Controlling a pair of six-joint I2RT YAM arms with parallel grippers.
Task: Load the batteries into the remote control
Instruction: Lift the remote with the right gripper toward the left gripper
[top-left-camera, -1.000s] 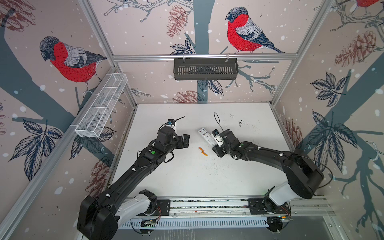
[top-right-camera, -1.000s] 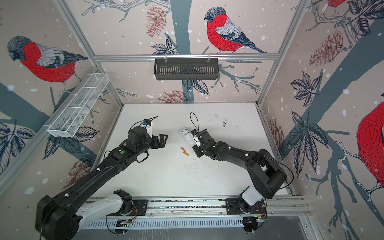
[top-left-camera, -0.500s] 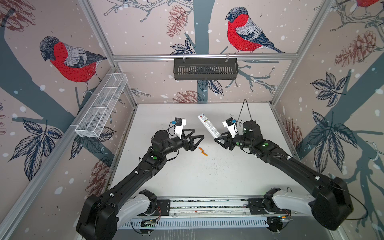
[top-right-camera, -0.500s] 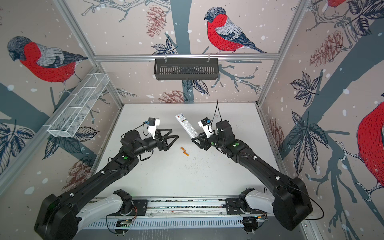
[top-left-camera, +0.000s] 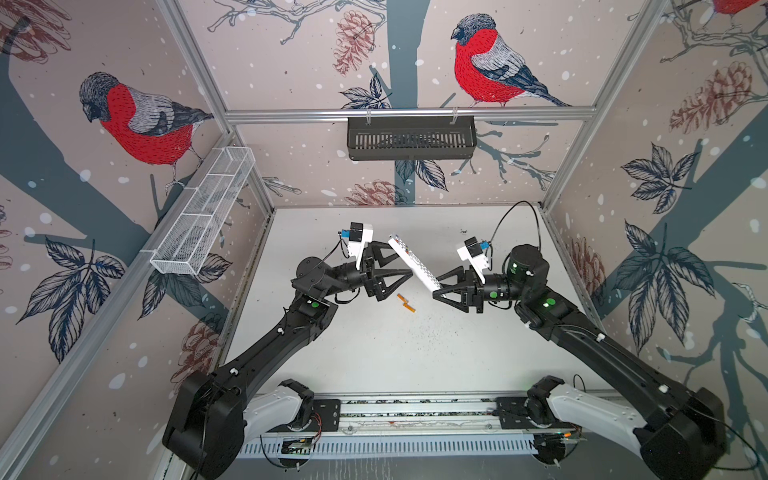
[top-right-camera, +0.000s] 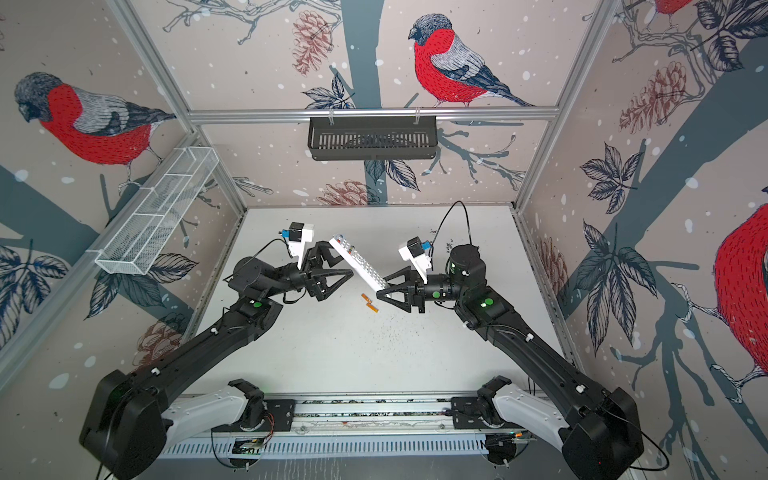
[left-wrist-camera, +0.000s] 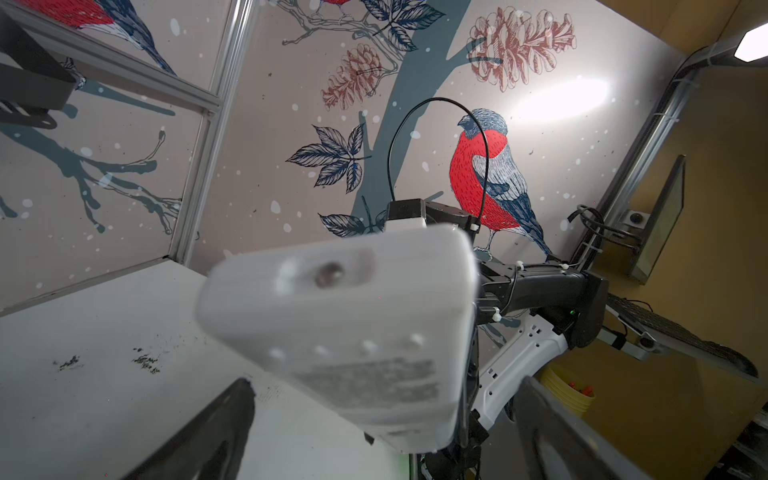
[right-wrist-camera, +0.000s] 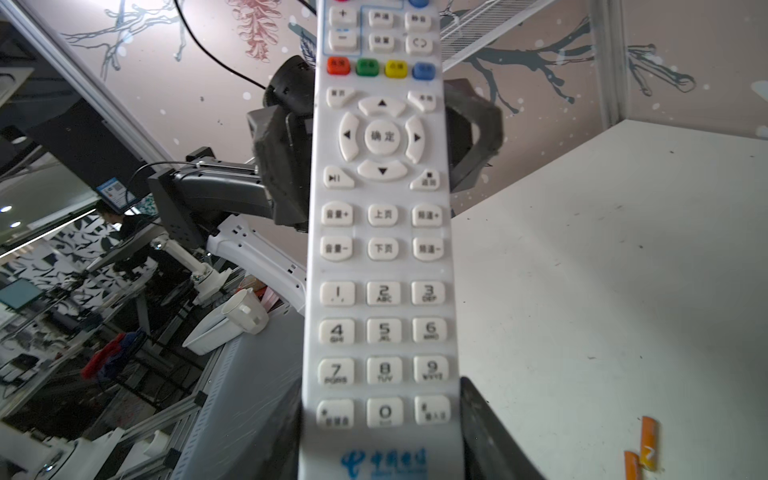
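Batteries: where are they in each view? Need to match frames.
Top view: batteries on the table, just below the remote control.
Top view: batteries, same spot below the remote control.
Left wrist: not in view.
Right wrist: batteries on the table beside the remote control's logo end.
Shared landmark: remote control.

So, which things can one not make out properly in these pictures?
- Back of the remote control: blurred by closeness in the left wrist view; whether it is open or closed cannot be told.
- Batteries: one is cut off by the picture's edge in the right wrist view; in both top views they are too small to tell their ends apart.
- Left tool: whether it touches the remote control is unclear; the remote control hides it in the right wrist view.
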